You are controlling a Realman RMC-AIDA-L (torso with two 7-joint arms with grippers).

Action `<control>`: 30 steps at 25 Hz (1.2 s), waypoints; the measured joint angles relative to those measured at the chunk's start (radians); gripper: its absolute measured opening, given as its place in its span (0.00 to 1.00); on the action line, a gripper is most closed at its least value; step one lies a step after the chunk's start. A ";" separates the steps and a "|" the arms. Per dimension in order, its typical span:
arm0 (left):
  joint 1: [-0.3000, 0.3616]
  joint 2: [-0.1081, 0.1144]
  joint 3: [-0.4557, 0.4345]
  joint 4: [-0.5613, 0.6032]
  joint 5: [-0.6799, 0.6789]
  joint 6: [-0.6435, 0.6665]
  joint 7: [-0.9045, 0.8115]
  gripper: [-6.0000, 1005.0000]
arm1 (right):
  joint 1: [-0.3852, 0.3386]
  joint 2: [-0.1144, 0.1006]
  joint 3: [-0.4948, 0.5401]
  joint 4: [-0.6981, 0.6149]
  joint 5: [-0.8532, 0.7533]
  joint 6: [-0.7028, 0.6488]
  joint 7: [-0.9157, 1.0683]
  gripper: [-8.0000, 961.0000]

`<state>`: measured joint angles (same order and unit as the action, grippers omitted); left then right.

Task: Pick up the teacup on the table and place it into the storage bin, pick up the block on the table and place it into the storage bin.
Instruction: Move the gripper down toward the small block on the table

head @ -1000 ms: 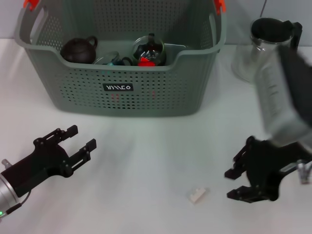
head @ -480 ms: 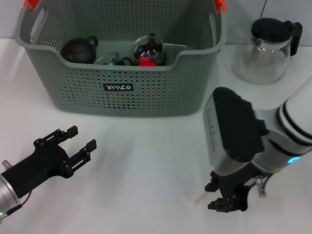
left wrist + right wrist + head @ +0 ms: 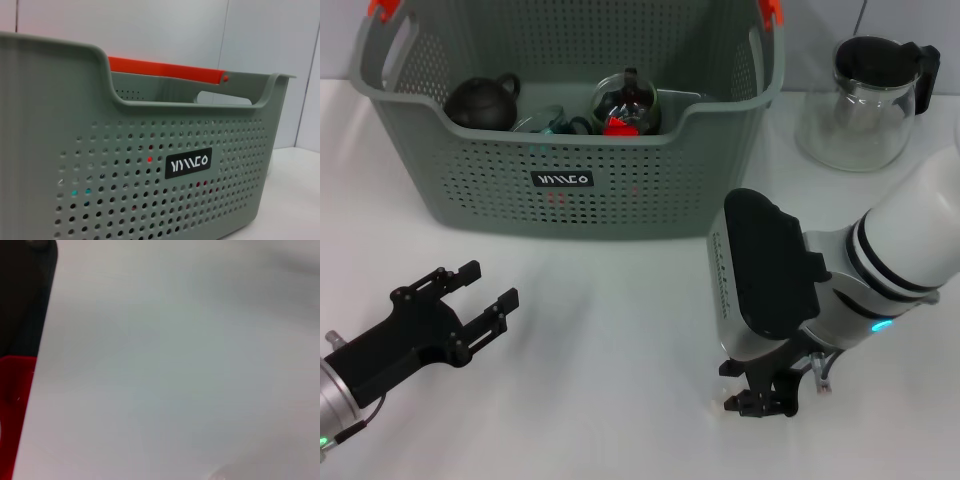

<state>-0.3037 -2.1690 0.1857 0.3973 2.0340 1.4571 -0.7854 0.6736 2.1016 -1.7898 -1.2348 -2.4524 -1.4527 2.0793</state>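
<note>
- Head view: the storage bin [image 3: 570,150] is sitting across the upper left and centre of the frame on the white desk [image 3: 620,330], its dark label facing the camera and orange clips [image 3: 382,8] showing at its top corners.
- Inside it a dark teapot [image 3: 480,102] is lying at the left, and a glass vessel [image 3: 625,100] with something red in it is lying at the centre.
- A glass jug [image 3: 865,100] with a black lid is standing at the upper right, apart from the bin.
- The right claw [image 3: 760,398] is pointing down at the desk in the lower right-centre; whether its fingers are parted or closed I cannot tell.
- A sliver of the pale block [image 3: 717,406] is peeking out just beside that claw's tips; contact is unclear.
- The left claw [image 3: 470,300] is hovering at the lower left with its fingers spread and nothing between them.
- Left wrist view: the storage bin [image 3: 125,165] is filling the frame, label [image 3: 188,162] at centre, an orange handle clip [image 3: 165,70] along the far rim.
- Right wrist view: bare white desk [image 3: 175,365] is filling most of the frame, with a dark and red shape along the left edge that I cannot identify.
</note>
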 joint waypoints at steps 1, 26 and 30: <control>0.000 0.000 0.000 0.000 0.000 0.000 0.000 0.63 | 0.005 0.000 -0.002 0.007 0.000 0.005 0.002 0.37; 0.002 0.002 -0.006 0.000 0.000 0.000 0.000 0.63 | 0.002 0.000 -0.001 0.062 -0.042 0.110 0.017 0.37; 0.003 0.002 -0.006 0.000 0.000 0.000 0.000 0.63 | -0.002 0.000 0.001 0.054 -0.042 0.081 0.024 0.37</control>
<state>-0.3008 -2.1675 0.1792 0.3972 2.0340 1.4566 -0.7854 0.6717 2.1014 -1.7888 -1.1806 -2.4948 -1.3716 2.1033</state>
